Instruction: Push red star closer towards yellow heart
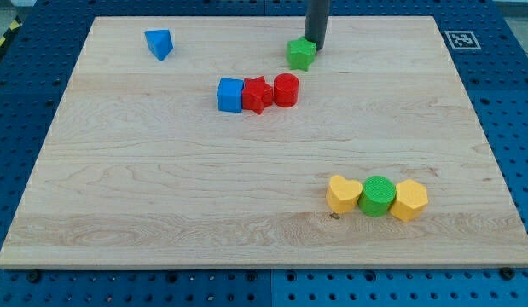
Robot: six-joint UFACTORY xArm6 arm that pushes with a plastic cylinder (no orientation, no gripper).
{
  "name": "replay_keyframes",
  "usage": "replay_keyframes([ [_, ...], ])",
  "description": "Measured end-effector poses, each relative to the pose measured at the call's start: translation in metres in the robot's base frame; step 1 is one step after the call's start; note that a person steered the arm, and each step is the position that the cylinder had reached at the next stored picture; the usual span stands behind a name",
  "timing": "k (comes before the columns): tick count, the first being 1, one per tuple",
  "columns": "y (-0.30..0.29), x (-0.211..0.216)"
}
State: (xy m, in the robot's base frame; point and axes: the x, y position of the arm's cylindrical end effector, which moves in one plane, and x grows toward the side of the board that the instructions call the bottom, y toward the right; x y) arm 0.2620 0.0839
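The red star lies in the upper middle of the board, between a blue cube on its left and a red cylinder on its right, all three touching in a row. The yellow heart lies at the lower right, far from the star. My tip is near the view's top, just above and right of a green star, touching or nearly touching it, and above and right of the red star.
A green cylinder and a yellow hexagonal block sit in a row right of the yellow heart. A blue triangular block lies at the upper left. The wooden board rests on a blue perforated table.
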Motion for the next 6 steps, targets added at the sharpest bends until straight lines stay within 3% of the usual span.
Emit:
replay_keyframes([
  [1,0.056,0.008],
  [2,0.072,0.049],
  [4,-0.032,0.058],
  [6,-0.043,0.054],
])
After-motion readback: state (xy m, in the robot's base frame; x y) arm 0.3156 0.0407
